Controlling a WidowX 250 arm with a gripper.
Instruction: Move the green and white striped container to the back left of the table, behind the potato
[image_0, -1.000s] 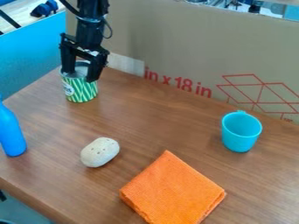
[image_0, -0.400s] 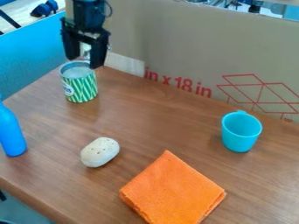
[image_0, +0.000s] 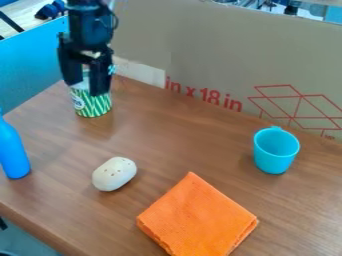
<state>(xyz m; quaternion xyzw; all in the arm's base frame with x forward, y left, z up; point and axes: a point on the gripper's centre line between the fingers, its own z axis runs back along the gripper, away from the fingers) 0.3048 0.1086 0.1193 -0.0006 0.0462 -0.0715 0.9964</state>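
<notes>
The black gripper (image_0: 85, 90) hangs open at the upper left, its two fingers apart with nothing held between them. Behind and below it stands the green-and-white striped can (image_0: 93, 104), upright, its top partly hidden by the gripper. Whether the fingers touch the can, I cannot tell. A pale, speckled oval object (image_0: 114, 174) lies on the table nearer the camera. The folded orange cloth (image_0: 198, 218) lies flat at the lower middle, and a turquoise cup (image_0: 275, 151) stands upright at the right.
A blue bottle (image_0: 12, 151) stands at the left edge of the wooden table (image_0: 175, 134). Along the back rises a cardboard wall (image_0: 227, 55) with red print, and a blue panel (image_0: 30, 64) borders the left side.
The gripper first rose above the can, then shifted left and toward the camera, its fingers now lower in front of the can. The can and the other objects have stayed put.
</notes>
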